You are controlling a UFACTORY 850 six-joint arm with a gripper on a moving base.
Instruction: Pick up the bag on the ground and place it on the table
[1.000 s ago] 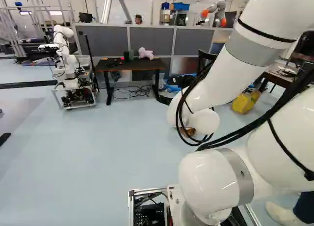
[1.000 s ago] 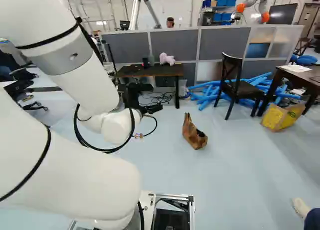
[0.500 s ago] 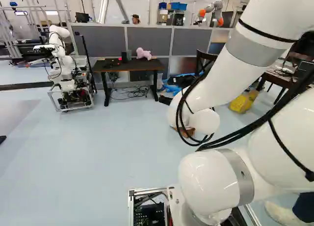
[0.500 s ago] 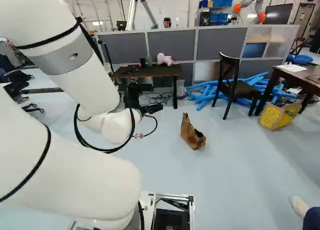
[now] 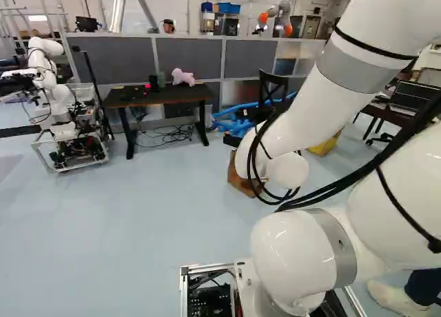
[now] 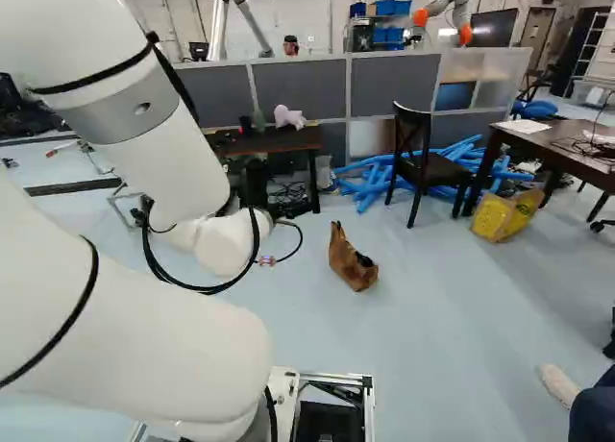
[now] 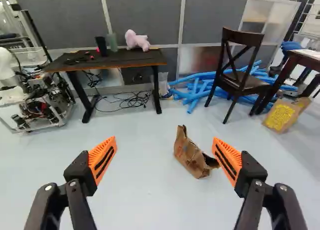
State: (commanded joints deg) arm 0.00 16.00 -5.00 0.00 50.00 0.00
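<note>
Since the earlier frame, the base [image 6: 336, 379] is turning rightward. Ahead of the wide-open black hand [image 6: 291, 209] with orange pads [image 7: 102, 160], a crumpled brown paper bag [image 6: 348, 264] is resting mid-frame in the right base view, on the pale blue floor [image 6: 432, 356]. Print on the yellow-fronted brown bag [image 6: 492, 217] is staying too small to read.

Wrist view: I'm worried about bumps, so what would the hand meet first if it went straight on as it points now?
Probably the floor, short of the table ahead. The bag lies to one side of the open hand's middle line, though it might get brushed; depth is unclear.
</note>
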